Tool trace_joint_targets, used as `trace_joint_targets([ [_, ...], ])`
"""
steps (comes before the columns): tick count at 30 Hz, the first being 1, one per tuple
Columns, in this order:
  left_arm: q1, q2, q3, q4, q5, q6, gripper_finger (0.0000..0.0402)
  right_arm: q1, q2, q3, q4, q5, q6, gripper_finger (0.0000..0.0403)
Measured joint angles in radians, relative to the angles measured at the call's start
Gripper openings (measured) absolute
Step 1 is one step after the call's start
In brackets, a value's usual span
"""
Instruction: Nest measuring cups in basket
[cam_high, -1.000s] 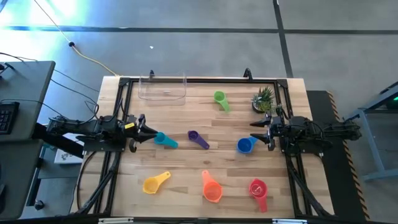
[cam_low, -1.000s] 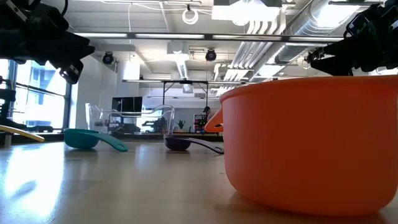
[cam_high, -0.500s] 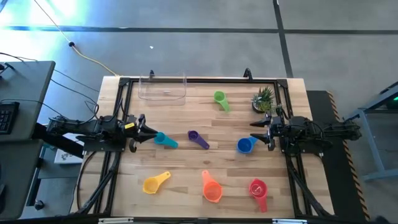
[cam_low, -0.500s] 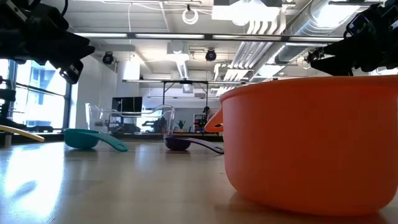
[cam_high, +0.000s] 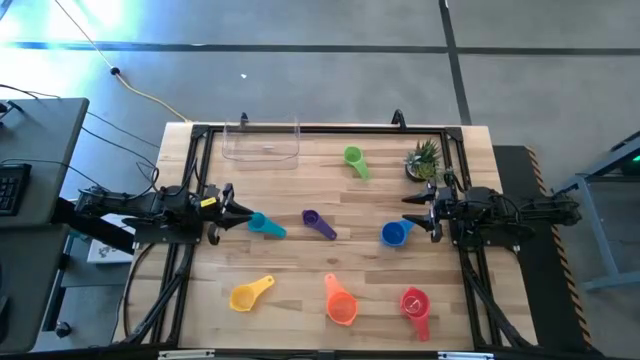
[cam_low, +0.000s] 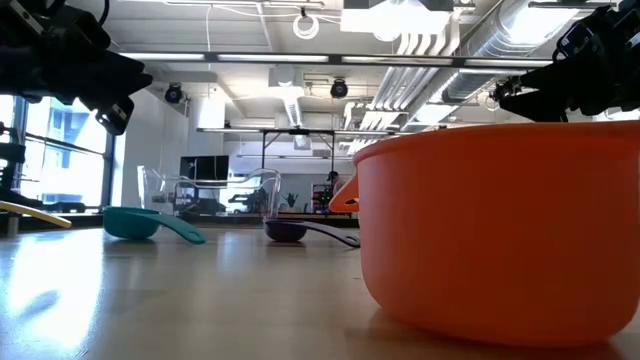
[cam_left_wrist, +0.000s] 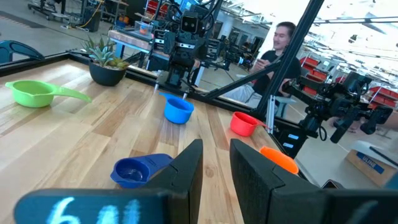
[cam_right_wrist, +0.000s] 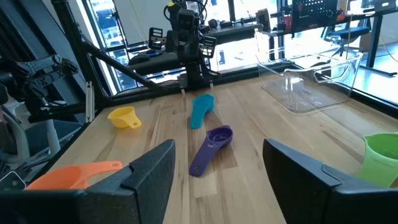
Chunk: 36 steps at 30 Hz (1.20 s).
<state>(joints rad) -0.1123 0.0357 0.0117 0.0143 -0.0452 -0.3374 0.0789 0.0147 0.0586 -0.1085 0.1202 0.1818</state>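
Nothing of the nesting looks done yet: the basket (cam_high: 262, 141) stands empty at the far edge of the counter (cam_high: 300, 280), toward the left arm's side, and all seven cups lie singly on the wood, none touching another; the green cup (cam_high: 354, 159) sits near the far edge beside the potted plant (cam_high: 424, 158); the teal cup (cam_high: 264, 224), purple cup (cam_high: 318, 223) and blue cup (cam_high: 393, 233) form a loose row across the middle; the yellow cup (cam_high: 250, 293), orange cup (cam_high: 340, 302) and red cup (cam_high: 415, 304) lie along the near edge, the orange one filling much of the low view; the left claw (cam_high: 232, 210) waits at the left side just beside the teal cup, holding nothing, its fingers a narrow gap apart in the left wrist view; the right claw (cam_high: 418, 212) hangs at the right side close by the blue cup, fingers spread wide and empty; whether either claw touches its nearest cup is hard to say from above, though both seem clear of them; by my reading the whole job remains, seven cups to gather, stack by size and set in the basket
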Motion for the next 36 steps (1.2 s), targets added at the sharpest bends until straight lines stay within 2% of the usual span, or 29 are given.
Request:
trace_joint_targets([
  [12,0.0,0.0,0.0,0.001,-0.005,-0.054,0.0071,0.0,0.0,0.0,0.0,0.001,0.0,0.0234],
  [16,0.0,0.0,0.0,0.001,-0.005,-0.059,0.0071,0.0,0.0,0.0,0.002,0.033,0.006,0.0234],
  [24,0.0,0.0,0.0,0.008,-0.015,-0.213,0.0071,0.0,0.0,0.0,0.024,0.055,0.029,0.0234],
  [31,0.001,0.0,0.0,0.021,-0.121,-0.396,0.0071,0.0,0.0,0.0,0.153,0.071,0.137,0.0234],
  [36,0.0,0.0,0.0,0.026,-0.148,-0.446,0.0071,0.0,0.0,0.0,0.289,0.074,0.157,0.0234],
])
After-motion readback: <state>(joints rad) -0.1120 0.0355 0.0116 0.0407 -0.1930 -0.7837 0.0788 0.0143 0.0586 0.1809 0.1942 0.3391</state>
